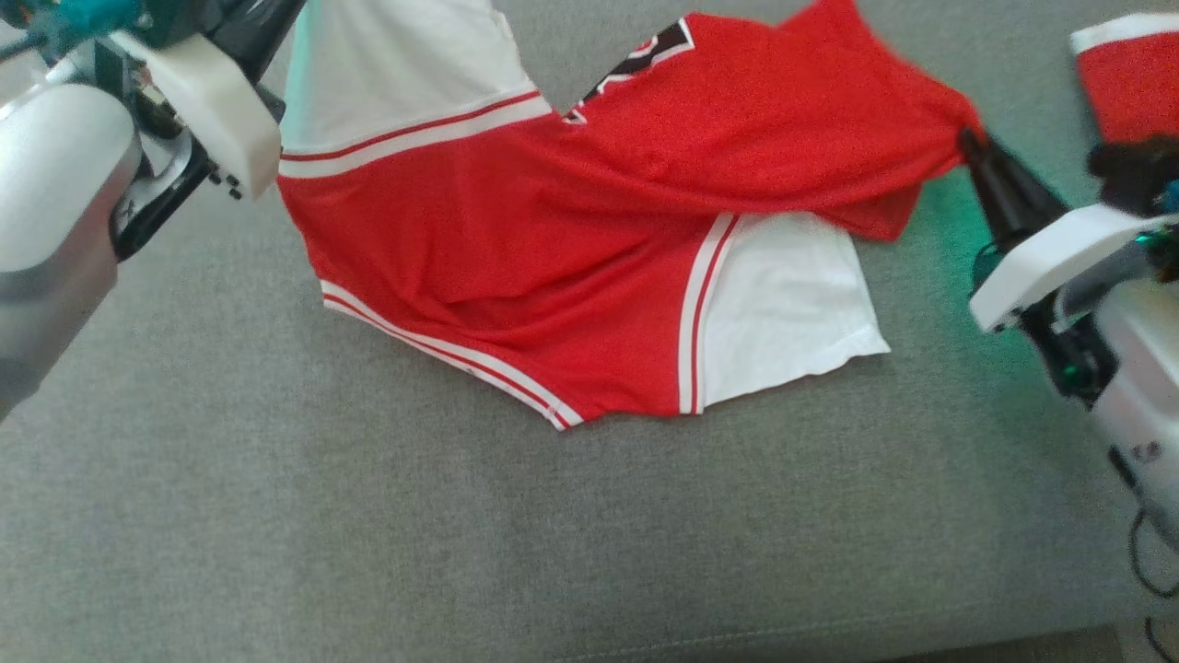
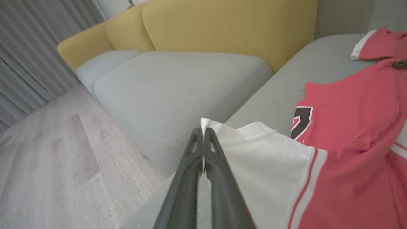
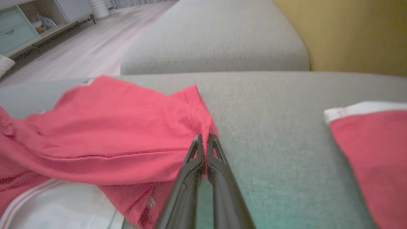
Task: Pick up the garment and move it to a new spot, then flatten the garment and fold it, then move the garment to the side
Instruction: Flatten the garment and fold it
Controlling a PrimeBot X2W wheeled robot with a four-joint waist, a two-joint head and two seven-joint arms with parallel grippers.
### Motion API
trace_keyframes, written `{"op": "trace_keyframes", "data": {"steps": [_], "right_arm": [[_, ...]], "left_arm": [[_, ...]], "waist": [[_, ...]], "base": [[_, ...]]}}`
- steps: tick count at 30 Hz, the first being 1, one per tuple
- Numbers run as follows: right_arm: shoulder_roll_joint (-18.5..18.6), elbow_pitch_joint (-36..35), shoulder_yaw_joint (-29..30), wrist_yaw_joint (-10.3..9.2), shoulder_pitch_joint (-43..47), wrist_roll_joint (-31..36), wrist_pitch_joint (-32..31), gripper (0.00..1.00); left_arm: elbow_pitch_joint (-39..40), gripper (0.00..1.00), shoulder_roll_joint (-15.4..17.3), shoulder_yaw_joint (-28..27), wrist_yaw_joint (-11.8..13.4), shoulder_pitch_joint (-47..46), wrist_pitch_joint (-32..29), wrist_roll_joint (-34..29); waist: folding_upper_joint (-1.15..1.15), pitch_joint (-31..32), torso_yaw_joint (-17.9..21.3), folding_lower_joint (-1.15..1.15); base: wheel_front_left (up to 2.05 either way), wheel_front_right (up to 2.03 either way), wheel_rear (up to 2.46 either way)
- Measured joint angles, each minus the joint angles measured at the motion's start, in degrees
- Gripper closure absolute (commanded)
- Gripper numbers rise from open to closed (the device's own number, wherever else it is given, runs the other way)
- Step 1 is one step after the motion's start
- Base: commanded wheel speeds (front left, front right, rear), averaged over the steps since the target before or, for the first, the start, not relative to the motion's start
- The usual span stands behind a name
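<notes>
My left gripper [image 2: 203, 131] clamps a white corner of the garment [image 1: 516, 267] at centre frame, and my right gripper [image 3: 203, 137] clamps its red edge. I judge this mid-carry; the next move calls for spreading it taut and flat.

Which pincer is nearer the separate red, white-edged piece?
Right. The right pincer grips the jersey beside the separate piece; the left pincer grips its white sleeve at the far end.
</notes>
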State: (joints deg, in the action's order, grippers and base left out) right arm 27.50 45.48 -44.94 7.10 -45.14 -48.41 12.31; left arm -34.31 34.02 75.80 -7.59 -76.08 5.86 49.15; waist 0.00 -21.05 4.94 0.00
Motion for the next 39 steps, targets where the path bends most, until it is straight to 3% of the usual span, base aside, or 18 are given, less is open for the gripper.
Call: {"op": "trace_keyframes", "data": {"steps": [5,10,17,21,25,31,39], "right_arm": [[3.04,-3.05,1.19,0.0,-0.55,-0.3,1.42,1.0],[7.6,-8.69,4.12,0.0,-0.87,-0.43,1.91,1.0],[14.39,-17.46,10.56,0.0,-1.29,0.73,1.48,1.0],[16.29,-22.49,16.21,0.0,-4.24,4.03,-3.0,1.0],[14.73,-23.76,19.31,0.0,-7.09,5.68,-7.53,1.0],[6.91,-20.59,18.04,0.0,-10.86,10.25,-12.04,1.0],[1.96,-11.28,18.31,0.0,-22.15,14.69,-9.92,1.0]], "left_arm": [[-0.75,1.0,0.18,-0.16,0.0,0.4,6.14,-0.66],[2.67,1.0,1.65,-3.22,0.03,0.48,8.55,-2.2],[16.28,1.0,4.61,-14.58,2.16,2.5,8.91,-5.98],[21.57,1.0,7.06,-21.61,3.09,2.5,8.93,-7.01],[20.71,1.0,7.08,-22.3,2.43,1.99,9.11,-7.36],[13.19,1.0,5.38,-20.09,0.99,-1.02,8.24,-8.12],[2.91,1.0,1.34,-18.73,0.76,-12.06,8.35,-15.21]], "waist": [[0.0,4.54,0.32,0.0],[0.0,10.65,0.52,-0.01],[0.0,19.62,0.27,-0.01],[0.0,23.46,0.21,-0.02],[0.0,23.26,0.01,-0.02],[0.0,19.4,-0.23,-0.01],[0.0,9.73,-0.53,0.02]], "base": [[0.0,0.0,0.0],[0.0,0.0,0.0],[0.0,0.0,0.0],[0.0,0.0,0.0],[0.0,0.0,0.0],[0.0,0.0,0.0],[0.0,0.0,0.0]]}}
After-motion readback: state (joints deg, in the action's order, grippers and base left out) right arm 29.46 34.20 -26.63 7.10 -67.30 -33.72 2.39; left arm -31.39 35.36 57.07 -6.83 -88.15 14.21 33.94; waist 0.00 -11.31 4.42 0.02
